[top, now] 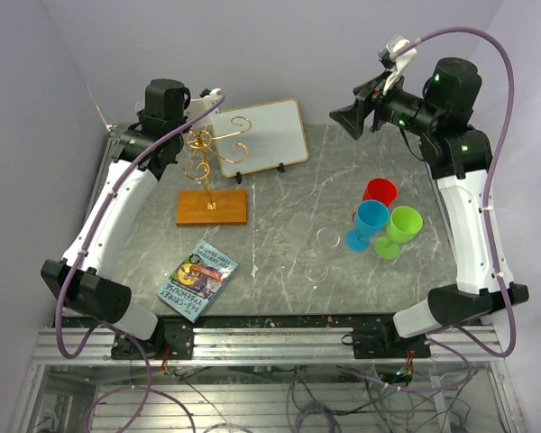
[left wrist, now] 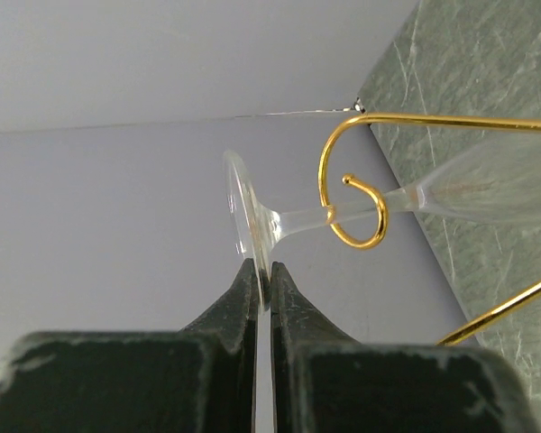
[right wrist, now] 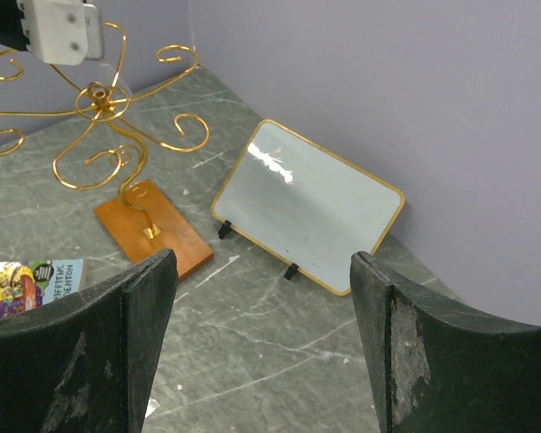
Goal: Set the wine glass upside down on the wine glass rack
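Your left gripper (left wrist: pixel 261 271) is clamped shut on the thin rim of the foot of the clear wine glass (left wrist: pixel 415 195). The glass is at the top of the wine glass rack (right wrist: pixel 102 101), at about 10 o'clock on the table in the overhead view. Its stem runs through one gold curled scroll (left wrist: pixel 381 216), with the foot on the gripper's side and the bowl beyond. The foot does not bear on the wire yet. Your right gripper (right wrist: pixel 261 262) hangs spread wide and empty, high at about 1 o'clock, well apart from the rack.

The risks from here:
- The pinch is on a slick glass edge, so a twist could let the foot slide out of the fingers.
- If you let go before the foot rests on the scroll, the glass may drop onto the wooden base (top: pixel 212 207).
- A sideways pull while the stem is hooked could drag or tip the light wire stand toward the white framed board (top: pixel 261 135) beside it.
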You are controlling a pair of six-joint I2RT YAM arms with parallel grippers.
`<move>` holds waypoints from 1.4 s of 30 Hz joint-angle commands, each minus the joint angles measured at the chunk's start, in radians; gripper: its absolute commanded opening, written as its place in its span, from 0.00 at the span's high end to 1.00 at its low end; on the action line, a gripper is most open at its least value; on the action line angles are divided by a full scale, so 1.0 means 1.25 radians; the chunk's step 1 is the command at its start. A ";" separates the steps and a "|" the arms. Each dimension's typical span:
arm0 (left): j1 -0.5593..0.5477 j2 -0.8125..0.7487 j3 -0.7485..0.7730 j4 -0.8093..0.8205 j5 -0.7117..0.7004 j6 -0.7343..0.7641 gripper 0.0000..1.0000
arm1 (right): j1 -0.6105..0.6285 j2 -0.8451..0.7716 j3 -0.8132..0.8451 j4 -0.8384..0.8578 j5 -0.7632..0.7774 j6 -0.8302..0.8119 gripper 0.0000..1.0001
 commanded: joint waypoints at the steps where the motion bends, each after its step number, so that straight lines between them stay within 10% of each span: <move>1: -0.004 -0.045 -0.010 -0.005 0.009 -0.002 0.92 | -0.004 -0.018 -0.014 0.015 0.004 -0.007 0.23; 42: -0.005 -0.064 -0.035 -0.105 0.143 -0.044 0.65 | -0.011 -0.048 -0.064 0.016 0.053 -0.041 0.20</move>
